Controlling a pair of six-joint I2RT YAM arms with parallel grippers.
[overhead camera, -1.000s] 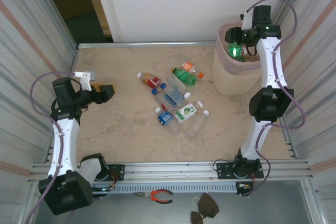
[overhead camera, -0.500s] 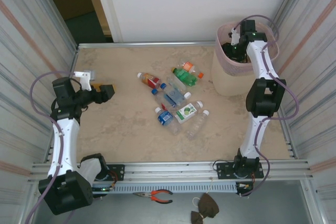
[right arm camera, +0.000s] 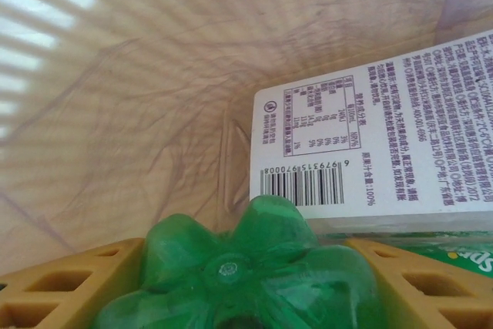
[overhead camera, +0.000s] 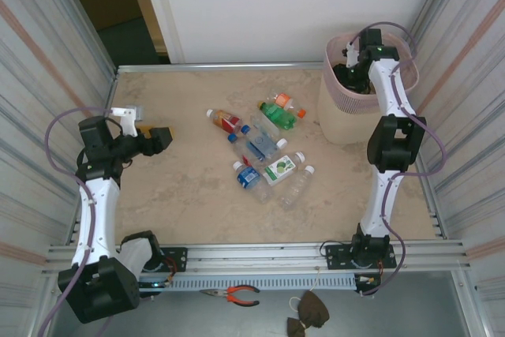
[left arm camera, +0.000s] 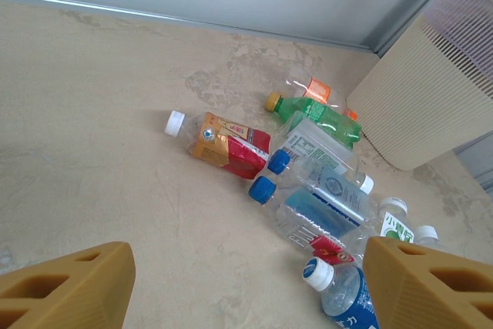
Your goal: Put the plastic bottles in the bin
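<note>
Plastic bottles [overhead camera: 264,147]: loose cluster, all on their sides, middle of the surface [overhead camera: 181,203], slightly toward its far edge. Several touch or overlap.

Bin [overhead camera: 341,120] stands upright in the far right corner, close beside the cluster.

Right end effector [right arm camera: 243,287] is down inside the bin mouth, fingers either side of a green bottle [right arm camera: 269,236] whose base fills the gap between them. Whether still gripped, and how firmly, cannot tell. White barcoded label [right arm camera: 370,136] beside it, probably another bottle lying in the bin.

Left end effector [left arm camera: 246,283] hangs near the left edge, spread wide, holding nothing, facing the cluster.

Handling, by estimate: empty-looking and thin-walled, so light, springy, prone to roll and slip. Best taken across the mid-body, square to the long axis, not at the cap. Red-labelled bottle [left arm camera: 231,142] lies most exposed, at the cluster's edge.
</note>
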